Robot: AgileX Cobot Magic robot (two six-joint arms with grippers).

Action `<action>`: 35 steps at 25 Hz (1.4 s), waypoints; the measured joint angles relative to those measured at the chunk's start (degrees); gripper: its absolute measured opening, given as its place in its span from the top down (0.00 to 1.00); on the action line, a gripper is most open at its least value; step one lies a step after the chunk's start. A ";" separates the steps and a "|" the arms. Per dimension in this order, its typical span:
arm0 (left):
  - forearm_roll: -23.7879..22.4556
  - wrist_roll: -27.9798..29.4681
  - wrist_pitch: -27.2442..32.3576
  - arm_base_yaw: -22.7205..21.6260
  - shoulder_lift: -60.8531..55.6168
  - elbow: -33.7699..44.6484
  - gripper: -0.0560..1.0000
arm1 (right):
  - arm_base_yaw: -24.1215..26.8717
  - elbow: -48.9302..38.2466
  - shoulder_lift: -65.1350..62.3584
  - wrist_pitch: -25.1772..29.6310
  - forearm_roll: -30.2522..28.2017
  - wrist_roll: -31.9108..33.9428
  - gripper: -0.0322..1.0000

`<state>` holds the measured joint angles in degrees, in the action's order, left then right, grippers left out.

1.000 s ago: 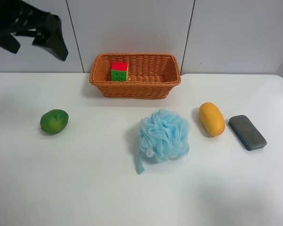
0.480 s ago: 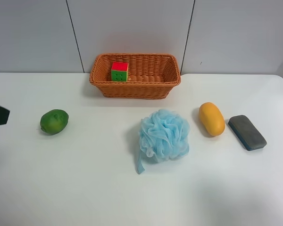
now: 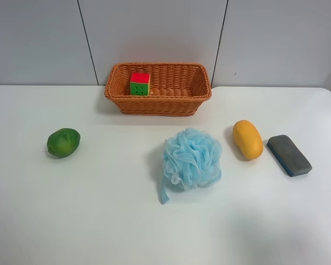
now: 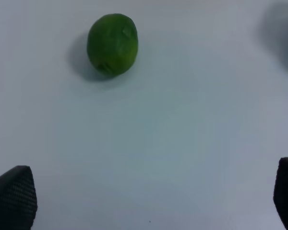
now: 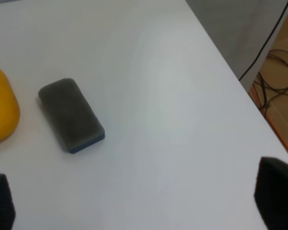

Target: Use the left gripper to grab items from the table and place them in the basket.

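Observation:
The wicker basket [image 3: 158, 88] stands at the back of the white table [image 3: 99, 210] with the multicoloured puzzle cube [image 3: 140, 83] inside it. The green round fruit [image 3: 63, 142] lies at the view's left and shows in the left wrist view [image 4: 112, 44]. The light-blue pouf [image 3: 191, 159] lies in the middle. The orange-yellow fruit [image 3: 247, 139] and the grey-blue block [image 3: 289, 155] lie at the right; both show in the right wrist view, fruit [image 5: 1, 111] and block [image 5: 71, 115]. My left gripper [image 4: 149, 201] is open, away from the green fruit. My right gripper [image 5: 134, 206] is open and empty.
The table's right edge [image 5: 240, 86] drops off to a floor with cables [image 5: 278, 72]. A grey panelled wall [image 3: 154, 33] rises behind the basket. No arm shows in the exterior high view.
The arm at the exterior high view's left moved down from above the table's back left and has left the view. The items have not moved.

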<state>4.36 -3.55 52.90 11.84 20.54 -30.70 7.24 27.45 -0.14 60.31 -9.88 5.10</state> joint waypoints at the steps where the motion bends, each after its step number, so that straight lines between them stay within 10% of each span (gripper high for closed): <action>1: 0.30 -1.70 -0.08 -1.25 -1.37 0.17 0.01 | 0.00 0.00 0.00 0.00 0.00 0.00 0.01; 35: 1.00 -1.71 8.32 -8.45 -20.90 1.46 0.00 | 0.00 0.00 0.00 0.00 0.00 0.00 0.01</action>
<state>5.37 -5.26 61.22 3.40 -0.35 -29.24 7.24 27.45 -0.14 60.31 -9.88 5.10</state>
